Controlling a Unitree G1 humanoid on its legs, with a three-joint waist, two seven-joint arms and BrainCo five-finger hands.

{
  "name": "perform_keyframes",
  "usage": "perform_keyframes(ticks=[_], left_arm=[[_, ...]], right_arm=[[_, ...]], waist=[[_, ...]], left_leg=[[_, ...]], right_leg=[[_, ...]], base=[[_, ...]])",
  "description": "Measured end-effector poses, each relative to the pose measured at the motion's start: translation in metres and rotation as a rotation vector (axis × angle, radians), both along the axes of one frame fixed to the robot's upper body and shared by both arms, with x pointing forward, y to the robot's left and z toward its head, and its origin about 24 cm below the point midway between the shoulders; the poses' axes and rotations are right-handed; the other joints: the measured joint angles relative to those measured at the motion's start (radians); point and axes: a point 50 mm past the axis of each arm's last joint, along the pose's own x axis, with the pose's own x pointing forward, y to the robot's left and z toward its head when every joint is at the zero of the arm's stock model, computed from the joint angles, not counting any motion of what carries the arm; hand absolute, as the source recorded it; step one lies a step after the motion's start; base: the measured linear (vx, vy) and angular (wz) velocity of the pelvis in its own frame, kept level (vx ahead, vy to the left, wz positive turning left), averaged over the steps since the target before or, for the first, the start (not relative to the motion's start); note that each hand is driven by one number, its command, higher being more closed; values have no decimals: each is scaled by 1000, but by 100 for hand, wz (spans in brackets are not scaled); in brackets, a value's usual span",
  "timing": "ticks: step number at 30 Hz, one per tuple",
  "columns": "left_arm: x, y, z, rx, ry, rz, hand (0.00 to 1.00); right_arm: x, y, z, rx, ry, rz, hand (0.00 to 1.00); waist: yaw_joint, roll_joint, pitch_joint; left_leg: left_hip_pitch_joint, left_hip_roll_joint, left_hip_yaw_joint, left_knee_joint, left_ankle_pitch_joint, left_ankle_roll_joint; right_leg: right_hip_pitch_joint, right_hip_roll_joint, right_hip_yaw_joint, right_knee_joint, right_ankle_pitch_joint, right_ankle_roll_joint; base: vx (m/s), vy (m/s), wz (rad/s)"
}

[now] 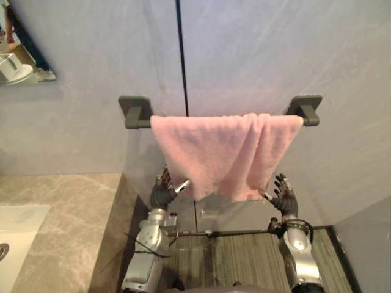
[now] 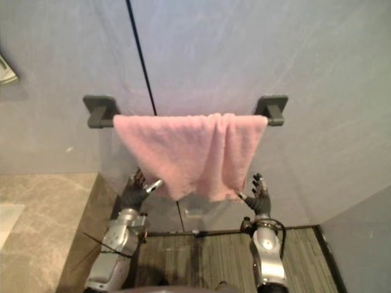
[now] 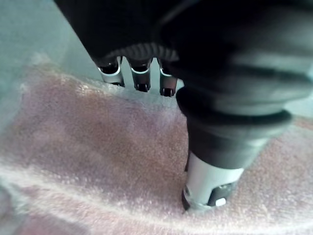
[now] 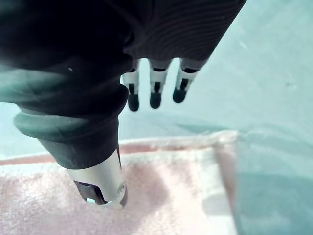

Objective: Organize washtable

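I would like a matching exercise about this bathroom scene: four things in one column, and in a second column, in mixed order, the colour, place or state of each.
Column one:
1. towel
2. towel bar
3. right hand
4. counter

Column two:
a. dark grey, fixed on the wall
b. open, at the towel's lower right corner
c. pink, draped over the bar
d. beige stone, low on the robot's left

Pairs: 1-c, 2-a, 3-b, 4-d.

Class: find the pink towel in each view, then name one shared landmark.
Left eye view: pink terry towel hanging at centre.
Right eye view: towel hanging centre-left.
Left wrist view: towel past the left hand.
Right wrist view: towel past the right hand.
Shared landmark: grey wall behind it.
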Motion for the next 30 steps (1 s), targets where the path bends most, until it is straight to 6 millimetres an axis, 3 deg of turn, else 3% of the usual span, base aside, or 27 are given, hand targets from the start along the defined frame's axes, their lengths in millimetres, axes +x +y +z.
perform_keyframes(ticks=[11,19,25,30], left_arm=[[-47,18,-89,40,430,32,0],[-83,26,-134,87,685,21,0],[-103,36,-149,110,802,63,0],[-106,37,-149,152,810,78,0]], right_arm=[[-40,5,-52,5,263,21,0],[-82,12,-97,57,512,32,0],[-111,12,-115,78,649,7,0],[-115,8,-116,102,651,-50,0]], waist=[[3,-2,-5],[6,-5,-7],[9,-9,-15],[11,-10,-20]], left_leg=[[1,0,-1,-2,0,0],[11,0,-5,-5,0,0],[11,1,-7,-5,2,-2],[13,1,-6,-5,2,-2]], right_leg=[[1,1,-5,-3,0,0],[16,0,-16,-7,-1,-1],[16,0,-19,-3,-1,-1],[16,0,-18,1,-1,-1]], base=[[0,0,0],[0,0,1],[-19,-3,1],[-22,-2,0]])
